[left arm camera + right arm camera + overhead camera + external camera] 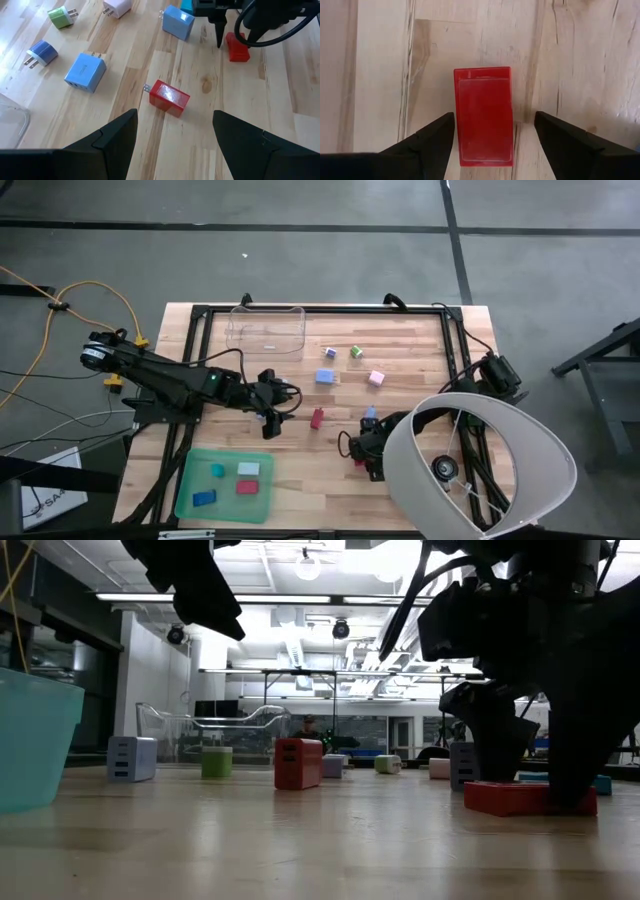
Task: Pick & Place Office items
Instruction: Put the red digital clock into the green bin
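Red is the flat block (484, 116) lying on the wooden worktop (400, 380), and the right claw (494, 131) hangs right over it with its two fingers apart, one on each side, not touching it. From above, this block is mostly hidden under the right claw, beside a big white lampshade (490, 470) that is cut off at the edge. The left claw (172, 137) is also spread apart and holds nothing; it hovers near a second red block (170, 98), the one with a plug. Farther from that block lie two blue plugs (86, 73), a dark blue one (42, 52), a green one (61, 17) and a pink one (118, 6). The green tray (190, 480) holds four pieces. The clear bin (266, 330) is hard to see into.
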Robot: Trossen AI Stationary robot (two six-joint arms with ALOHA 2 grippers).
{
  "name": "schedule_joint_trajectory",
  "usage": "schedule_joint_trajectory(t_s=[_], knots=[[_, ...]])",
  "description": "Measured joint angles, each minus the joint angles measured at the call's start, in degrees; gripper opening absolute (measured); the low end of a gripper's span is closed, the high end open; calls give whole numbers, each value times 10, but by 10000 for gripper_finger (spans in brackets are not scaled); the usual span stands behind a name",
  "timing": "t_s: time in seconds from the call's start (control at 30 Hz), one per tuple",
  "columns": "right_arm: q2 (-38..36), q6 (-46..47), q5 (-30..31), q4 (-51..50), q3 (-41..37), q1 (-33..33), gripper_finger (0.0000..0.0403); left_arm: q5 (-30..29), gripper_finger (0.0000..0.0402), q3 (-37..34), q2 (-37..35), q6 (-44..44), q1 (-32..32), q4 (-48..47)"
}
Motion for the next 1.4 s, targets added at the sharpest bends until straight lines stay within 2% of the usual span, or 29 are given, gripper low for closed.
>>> schedule_joint_trajectory(t_s=[0.33,1.07,1.4], knots=[[1,0,0,-1,0,0,263,0,253,0,0,0,0,0],[2,1,4,-3,-2,-1,146,0,253,0,0,0,0,0],[-8,-7,-14,-1,-3,-10,148,0,253,0,0,0,0,0]])
